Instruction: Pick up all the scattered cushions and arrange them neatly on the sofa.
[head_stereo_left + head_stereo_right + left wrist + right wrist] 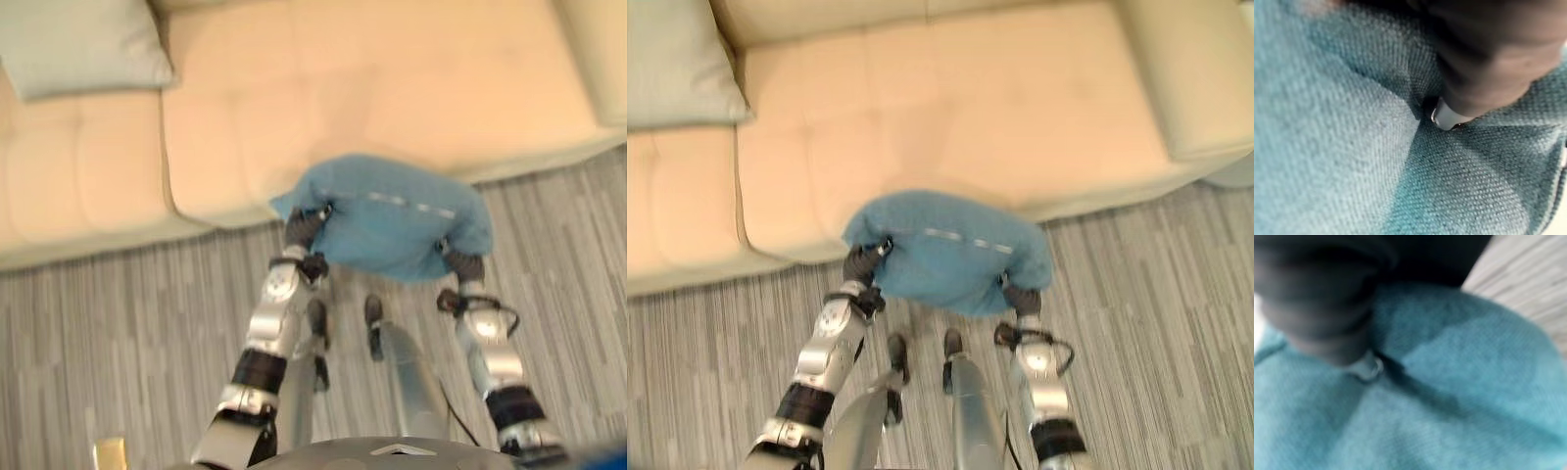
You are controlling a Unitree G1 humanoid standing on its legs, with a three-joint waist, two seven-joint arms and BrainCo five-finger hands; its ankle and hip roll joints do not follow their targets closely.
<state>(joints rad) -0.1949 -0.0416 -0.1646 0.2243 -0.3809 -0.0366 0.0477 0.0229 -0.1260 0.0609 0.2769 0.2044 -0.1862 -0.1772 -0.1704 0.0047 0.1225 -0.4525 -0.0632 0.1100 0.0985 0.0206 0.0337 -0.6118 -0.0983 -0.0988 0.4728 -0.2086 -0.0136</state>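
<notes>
A blue cushion [392, 215] hangs in the air between my two hands, over the front edge of the cream sofa [392, 88]. My left hand [306, 227] presses into its left end and my right hand [462, 262] into its right end. Up close, the left wrist view has the blue weave [1327, 147] dented under the left hand's dark cover [1488, 58]. The right wrist view has the same cloth [1474, 396] creased under the right hand [1322, 308]. A pale grey-green cushion [83, 44] leans at the sofa's back left.
Striped grey carpet [118, 333] runs along the sofa's front. The sofa's armrest [1185, 78] rises at the right end. A small yellow object [110, 452] lies on the carpet at the lower left.
</notes>
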